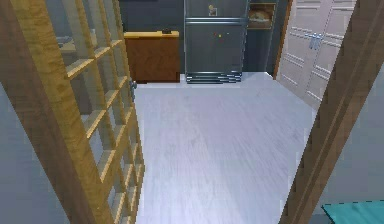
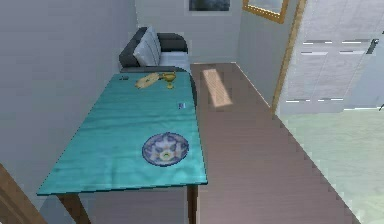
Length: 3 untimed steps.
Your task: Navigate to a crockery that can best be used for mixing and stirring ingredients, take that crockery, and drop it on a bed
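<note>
Arm side view, lower middle: 1 round patterned bowl (image 2: 165, 150) on 1 teal tabletop (image 2: 110, 135). Upper left: 2 yellowish items (image 2: 149, 81), 1 dark sofa (image 2: 172, 44). Forward view, top: 1 steel fridge (image 1: 215, 45), 1 wooden cabinet (image 1: 152, 57). My pincer's state: I cannot tell.
</note>
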Tool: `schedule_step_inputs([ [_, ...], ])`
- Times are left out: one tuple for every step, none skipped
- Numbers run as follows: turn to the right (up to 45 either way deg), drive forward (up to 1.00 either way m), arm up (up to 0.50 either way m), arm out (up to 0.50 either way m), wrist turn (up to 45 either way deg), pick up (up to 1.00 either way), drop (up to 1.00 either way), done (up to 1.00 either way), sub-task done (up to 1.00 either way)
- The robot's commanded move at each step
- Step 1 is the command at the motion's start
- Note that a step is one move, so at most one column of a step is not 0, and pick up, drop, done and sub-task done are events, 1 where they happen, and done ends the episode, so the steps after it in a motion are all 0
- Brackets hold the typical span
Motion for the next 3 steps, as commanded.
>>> schedule_step_inputs([
  [0.0,0.0,0.5,0.0,0.0,0.0,0.0,0.0,0.0],
  [0.0,0.0,0.3,0.0,0.0,0.0,0.0,0.0,0.0],
  [0.0,0.0,0.0,0.4,0.0,0.0,0.0,0.0,0.0],
])
